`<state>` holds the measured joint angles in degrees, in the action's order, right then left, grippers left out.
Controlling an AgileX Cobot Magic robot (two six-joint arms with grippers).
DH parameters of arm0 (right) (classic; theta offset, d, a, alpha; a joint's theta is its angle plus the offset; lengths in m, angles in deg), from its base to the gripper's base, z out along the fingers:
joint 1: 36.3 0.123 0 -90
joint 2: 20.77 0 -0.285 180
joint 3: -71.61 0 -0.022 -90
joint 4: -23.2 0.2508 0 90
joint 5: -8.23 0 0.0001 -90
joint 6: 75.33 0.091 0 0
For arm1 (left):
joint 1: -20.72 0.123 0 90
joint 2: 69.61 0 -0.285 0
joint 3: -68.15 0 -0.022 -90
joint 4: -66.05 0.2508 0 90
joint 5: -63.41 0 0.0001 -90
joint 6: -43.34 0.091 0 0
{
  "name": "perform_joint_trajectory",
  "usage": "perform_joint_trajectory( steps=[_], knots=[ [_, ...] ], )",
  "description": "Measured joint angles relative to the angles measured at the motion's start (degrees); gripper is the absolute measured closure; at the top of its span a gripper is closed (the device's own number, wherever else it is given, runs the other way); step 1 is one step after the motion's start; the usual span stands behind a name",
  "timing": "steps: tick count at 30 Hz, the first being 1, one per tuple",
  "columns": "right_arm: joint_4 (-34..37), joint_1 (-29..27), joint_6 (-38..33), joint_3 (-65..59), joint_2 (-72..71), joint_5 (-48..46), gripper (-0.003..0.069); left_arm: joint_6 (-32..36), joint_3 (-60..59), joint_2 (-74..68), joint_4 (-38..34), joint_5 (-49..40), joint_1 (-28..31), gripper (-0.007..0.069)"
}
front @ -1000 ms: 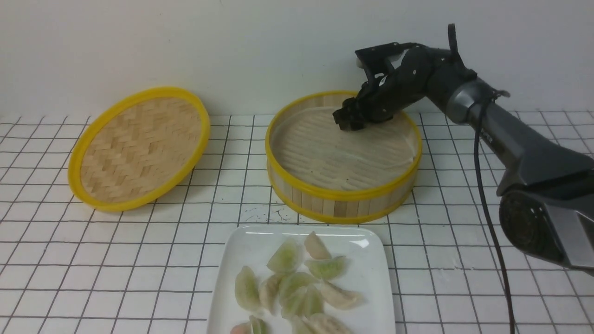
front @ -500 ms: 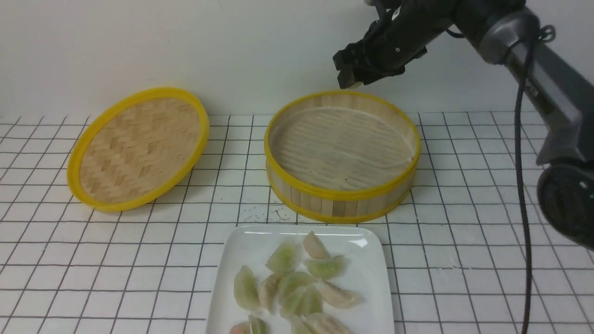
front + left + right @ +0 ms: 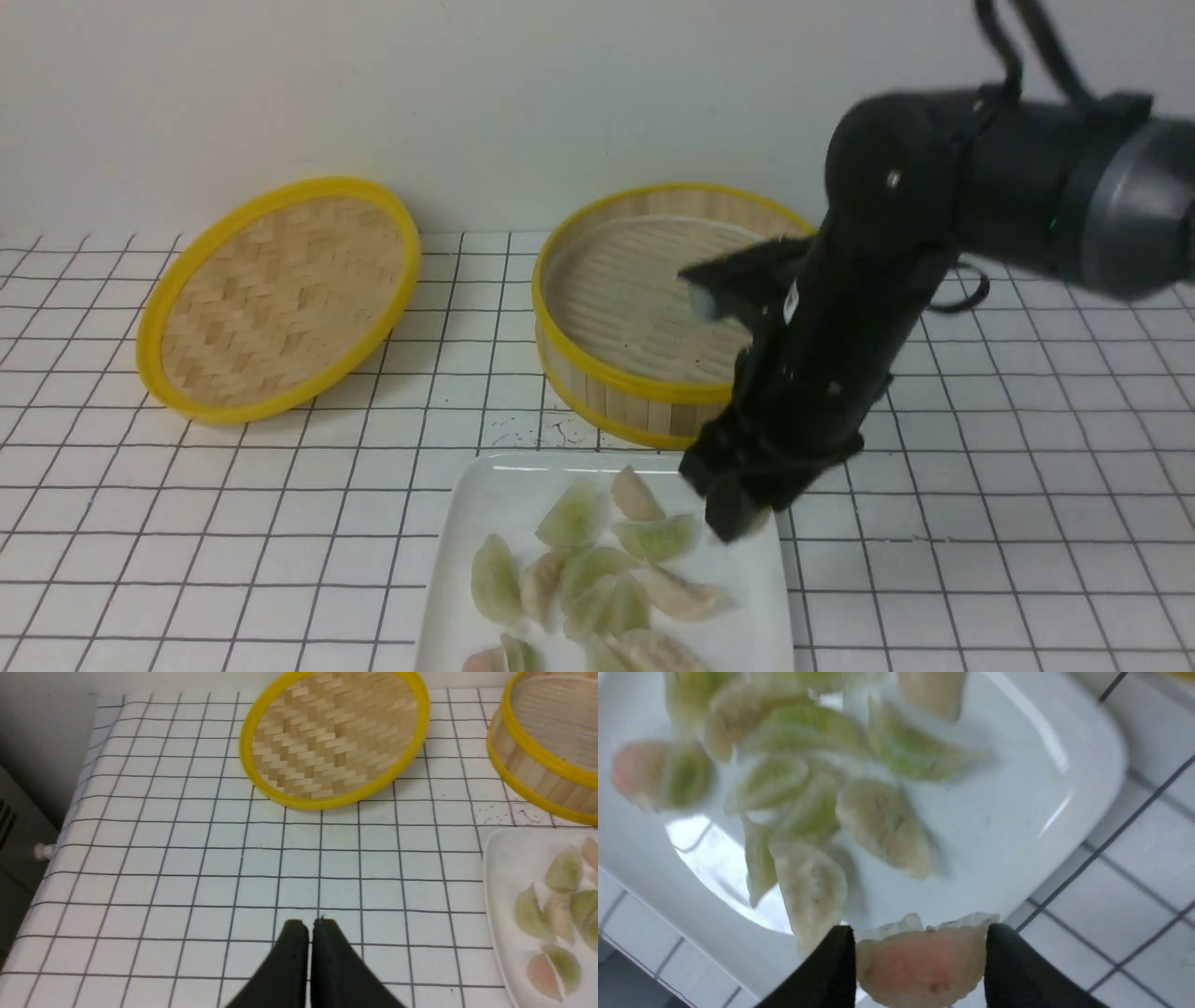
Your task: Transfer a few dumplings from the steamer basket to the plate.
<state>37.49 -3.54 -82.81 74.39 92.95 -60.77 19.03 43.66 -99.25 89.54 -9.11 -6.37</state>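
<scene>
My right gripper (image 3: 920, 928) is shut on a pinkish dumpling (image 3: 920, 966), gripped at its two ends. In the front view that gripper (image 3: 736, 519) hangs just above the far right corner of the white plate (image 3: 490, 504). Several green and pale dumplings (image 3: 597, 569) lie piled on the plate (image 3: 1017, 812). Behind it stands the steamer basket (image 3: 597, 373), and its slatted floor shows no dumplings. My left gripper (image 3: 310, 924) is shut and empty above the checked tablecloth, left of the plate (image 3: 502, 858).
The flat woven lid (image 3: 280, 299) with its yellow rim lies tilted at the back left. A wall rises close behind the basket and the lid. In the left wrist view the table's left edge (image 3: 70, 812) drops off.
My right arm rose out of the steamer basket, swung toward me and came down over the plate's far right corner, carrying the pinkish dumpling. The left gripper stayed put.
</scene>
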Motion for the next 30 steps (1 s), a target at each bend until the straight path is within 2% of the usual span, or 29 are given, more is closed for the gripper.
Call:
perform_joint_trajectory(
  steps=[5,9,13,17,20,23,24,25,26,27,29,30],
  knots=[
    [-1.64,2.16,0.05,-3.61,4.52,11.15,0.0333,0.05,0.0,0.0,-2.84,1.65,0.0,0.0631],
    [-2.6,2.16,0.29,-2.49,6.58,14.09,0.033,0.05,0.0,-0.01,-3.68,2.34,0.0,0.0631],
    [-3.02,2.16,3.37,-0.49,6.84,12.54,0.0232,0.05,0.0,-0.01,-4.27,2.34,0.0,0.0631],
    [-4.4,2.16,5.95,3.56,6.84,4.79,0.0109,0.05,0.0,-0.01,-5.62,2.34,0.0,0.0631],
    [-6.05,2.16,5.95,6.83,6.12,0.33,0.0092,0.05,0.0,-0.01,-6.71,2.67,0.0,0.0631],
    [-7.24,2.16,5.95,7.96,2.48,-0.06,0.0133,0.05,-0.06,-0.01,-7.64,4.5,0.0,0.0631],
    [-7.24,2.16,5.95,7.38,-1.63,-0.36,0.0184,0.05,-0.06,-0.01,-8.38,5.66,0.0,0.0631],
    [-7.24,2.16,5.95,7.26,-1.63,-0.36,0.0184,0.05,-0.06,-0.01,-8.51,5.82,0.0,0.0631],
    [-7.24,2.16,6.3,5.99,-7.68,-0.72,0.026,0.05,-0.06,-0.01,-9.28,7.34,0.0,0.0631],
    [-7.29,2.16,6.47,5.61,-8.41,-0.79,0.0269,0.14,-0.06,-0.01,-9.47,7.74,0.0,0.0631],
    [-8.26,2.16,8.11,2.73,-19.92,-1.22,0.0418,0.82,-0.06,-0.01,-9.97,10.9,0.0,0.0631],
    [-8.68,2.16,9.14,1.29,-23.46,-1.34,0.0463,1.11,-0.06,-0.01,-10.04,12.36,0.0,0.0631]
  ],
)
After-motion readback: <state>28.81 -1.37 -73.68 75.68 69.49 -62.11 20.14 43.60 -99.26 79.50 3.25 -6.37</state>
